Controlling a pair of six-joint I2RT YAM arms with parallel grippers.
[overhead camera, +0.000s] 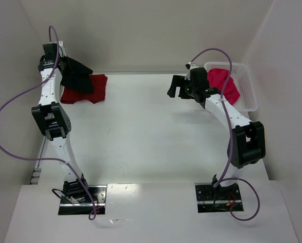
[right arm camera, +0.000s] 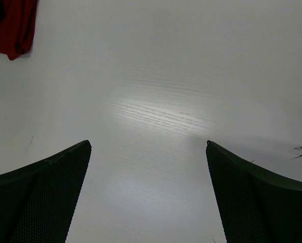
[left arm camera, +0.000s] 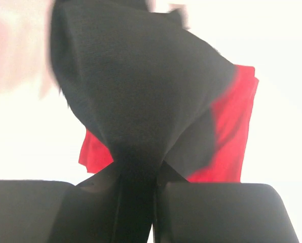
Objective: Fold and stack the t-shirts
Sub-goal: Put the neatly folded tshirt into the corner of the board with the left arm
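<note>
Lowering the black shirt [left arm camera: 136, 86], clamped in the left gripper [left arm camera: 138, 197] far left, squarely onto the red shirt [left arm camera: 232, 136] beneath should align edges, while the right gripper [right arm camera: 148, 172] hovers with jaws apart near the pink shirt [overhead camera: 223, 83] in the far-right basket [overhead camera: 248, 91].

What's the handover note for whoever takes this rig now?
Left gripper: shut on black shirt, held above red shirt at far left of table.
Right gripper: open, empty, over bare table by the basket.
Pink shirt: bunched in basket.
Done: red shirt looks folded and placed.
Left: lay black on red, then fold and stack pink.
</note>
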